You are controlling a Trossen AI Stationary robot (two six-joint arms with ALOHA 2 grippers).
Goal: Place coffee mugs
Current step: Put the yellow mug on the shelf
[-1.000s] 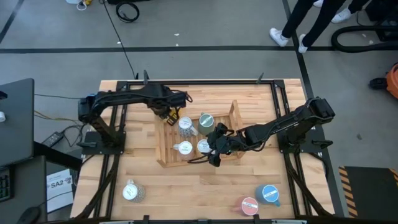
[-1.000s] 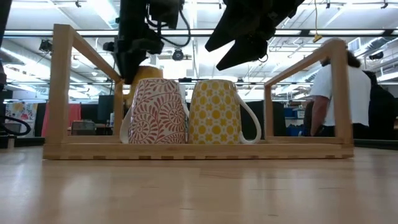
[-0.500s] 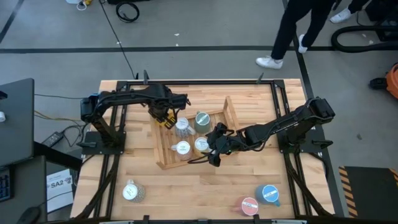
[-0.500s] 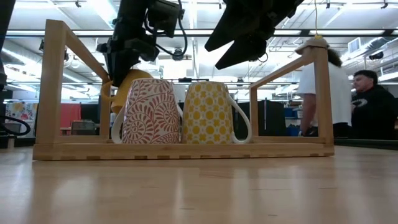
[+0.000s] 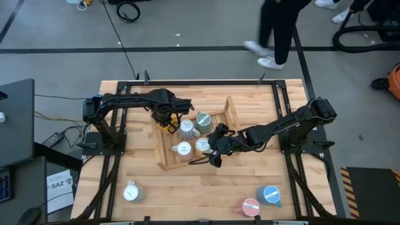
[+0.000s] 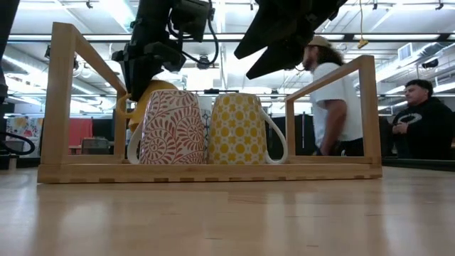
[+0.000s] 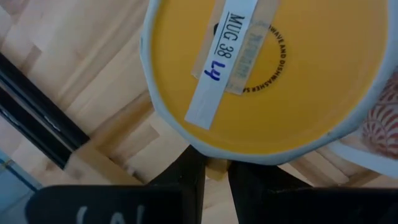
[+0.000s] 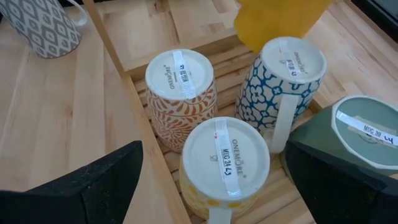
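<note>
Left hand (image 5: pixel 167 122) pinched narrow on the handle of a yellow mug (image 7: pixel 261 74), held bottom-up at the back-left corner of the wooden crate (image 5: pixel 230 110); in the low view the mug hangs tilted behind the red patterned mug (image 6: pixel 175 128), and whether it touches the crate floor cannot be told. A tape label sits across the yellow mug's base.

Right hand (image 5: pixel 215 149) spread wide, holding nothing, hovering over the crate's front-right part above the yellow patterned mug (image 8: pixel 225 163).

Inside the crate, all upside down: red patterned mug and yellow patterned mug touching side by side at the front, blue patterned mug (image 8: pixel 285 79) behind them, green mug (image 5: pixel 204 120) at the back.

Outside the crate on the worktop (image 5: pixel 187 194): grey patterned mug (image 5: pixel 130 192) well apart toward the front-left, pink mug (image 5: pixel 250 205) and blue mug (image 5: pixel 270 195) together well apart toward the front-right.

People stand in the room beyond the crate in the low view.
</note>
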